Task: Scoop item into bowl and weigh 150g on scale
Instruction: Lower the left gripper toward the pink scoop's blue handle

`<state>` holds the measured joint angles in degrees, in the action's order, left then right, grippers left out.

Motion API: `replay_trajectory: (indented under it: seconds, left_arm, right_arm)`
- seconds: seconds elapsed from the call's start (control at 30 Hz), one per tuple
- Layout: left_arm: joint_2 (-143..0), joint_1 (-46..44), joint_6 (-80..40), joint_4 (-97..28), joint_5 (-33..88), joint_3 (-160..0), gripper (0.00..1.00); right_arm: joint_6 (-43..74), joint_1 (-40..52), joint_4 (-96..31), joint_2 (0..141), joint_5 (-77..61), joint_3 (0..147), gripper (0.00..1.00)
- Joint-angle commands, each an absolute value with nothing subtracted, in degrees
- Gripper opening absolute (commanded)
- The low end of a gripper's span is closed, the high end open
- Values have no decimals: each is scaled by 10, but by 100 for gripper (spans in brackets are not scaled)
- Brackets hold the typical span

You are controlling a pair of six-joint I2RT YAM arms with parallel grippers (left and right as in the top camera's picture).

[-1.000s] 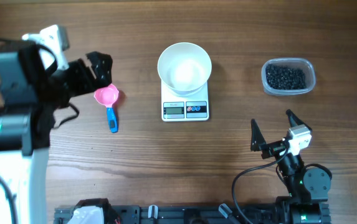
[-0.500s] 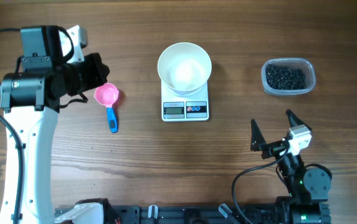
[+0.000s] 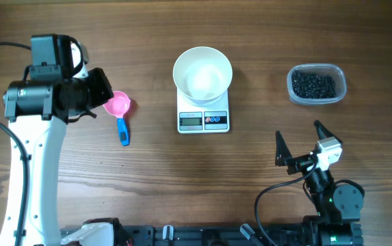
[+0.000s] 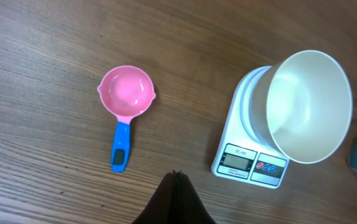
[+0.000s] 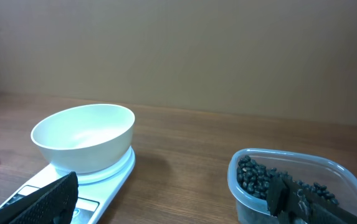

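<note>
Hovering beside the blue-handled pink plastic scoop (image 3: 119, 106), the left gripper (image 4: 176, 180) is clenched on nothing; the right gripper (image 3: 297, 130) stands released. Shiny black beans (image 3: 312, 85) lie in the clear plastic tub (image 3: 317, 66), apart from the round white bowl (image 3: 202, 74) on the square white scale (image 3: 203, 121).

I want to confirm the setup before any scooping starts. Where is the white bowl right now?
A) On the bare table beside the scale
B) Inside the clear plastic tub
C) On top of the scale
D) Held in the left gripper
C: the white bowl sits on the scale, whose front edge shows just below the bowl's rim.
</note>
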<state>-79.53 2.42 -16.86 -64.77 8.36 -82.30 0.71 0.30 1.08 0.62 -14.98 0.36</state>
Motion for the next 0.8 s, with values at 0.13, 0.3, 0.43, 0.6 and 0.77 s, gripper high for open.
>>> replay_trajectory:
  seconds: [0.13,0.3,0.43,0.6,0.77]
  left_arm:
    - [-840,28,-174,-648,76,-815,5]
    - [-863,28,-174,-657,76,-815,14]
    - [-873,28,-174,-664,76,-815,22]
    - [-873,28,-174,-665,76,-815,48]
    - [-873,28,-174,-664,76,-815,50]
  right_arm:
    - [1,5,13,2,-151,3,100]
    - [1,5,13,2,-151,3,100]
    - [1,5,13,2,-151,3,100]
    - [1,5,13,2,-151,3,100]
    - [1,5,13,2,-151,3,99]
